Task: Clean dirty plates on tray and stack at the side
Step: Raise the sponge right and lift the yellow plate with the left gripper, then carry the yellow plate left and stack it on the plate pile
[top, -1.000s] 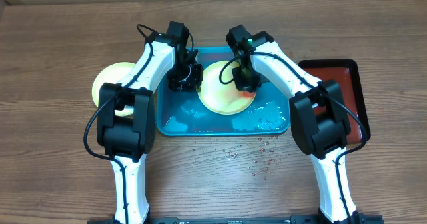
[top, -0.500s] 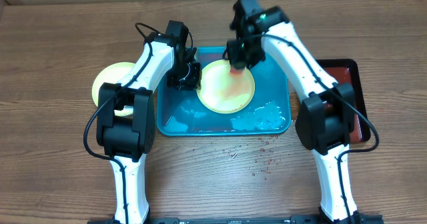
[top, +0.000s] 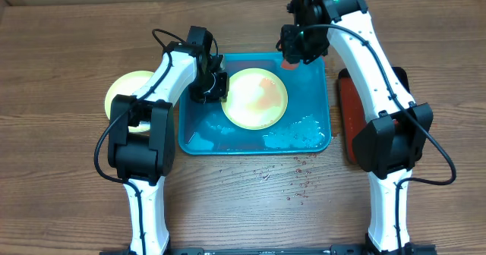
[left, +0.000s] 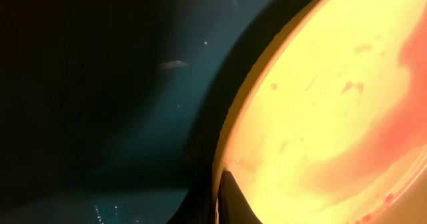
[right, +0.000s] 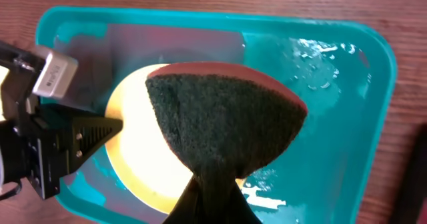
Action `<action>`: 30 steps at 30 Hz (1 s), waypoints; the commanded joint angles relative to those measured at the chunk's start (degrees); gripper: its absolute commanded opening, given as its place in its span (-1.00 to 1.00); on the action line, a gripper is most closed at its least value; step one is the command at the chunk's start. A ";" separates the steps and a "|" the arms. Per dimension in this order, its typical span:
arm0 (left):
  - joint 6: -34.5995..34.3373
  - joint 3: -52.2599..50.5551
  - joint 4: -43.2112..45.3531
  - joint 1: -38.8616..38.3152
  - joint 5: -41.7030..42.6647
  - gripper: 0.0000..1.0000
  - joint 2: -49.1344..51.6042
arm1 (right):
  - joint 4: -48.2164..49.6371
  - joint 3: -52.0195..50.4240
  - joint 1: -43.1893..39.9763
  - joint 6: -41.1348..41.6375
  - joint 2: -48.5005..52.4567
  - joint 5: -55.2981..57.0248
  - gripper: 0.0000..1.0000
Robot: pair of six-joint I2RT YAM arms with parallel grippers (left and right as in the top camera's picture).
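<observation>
Wooden counter [top: 68, 202] carries the tray [top: 199, 130]; my left gripper [top: 213, 86] pinches the plate [top: 254, 103] rim to steady it; my right gripper [top: 292, 56], clamped on the sponge [right: 220, 124], hangs above for scrubbing.

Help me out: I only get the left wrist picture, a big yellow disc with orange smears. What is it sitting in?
Observer: That plate lies in a teal tray; the left gripper pinches its left rim.
Operator: Is anything wiping it?
Observer: Not now. The right gripper holds a green sponge over the tray's far edge, beside the plate.
Operator: Any other plates?
Observer: A second plate lies on the table, left of the tray.
</observation>
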 commanded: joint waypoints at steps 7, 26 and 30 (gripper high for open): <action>1.11 1.84 -2.78 0.22 -16.70 -0.92 -12.13 | -1.75 1.46 -0.98 0.02 -1.77 2.99 -0.92; -0.42 1.70 -3.41 -21.42 -81.57 -0.92 -25.59 | -1.36 1.05 -1.05 1.77 -1.60 6.43 -0.92; -0.44 1.70 -3.23 -26.01 -91.54 -0.91 -25.59 | -1.31 1.05 -1.03 2.03 -1.60 6.38 -0.92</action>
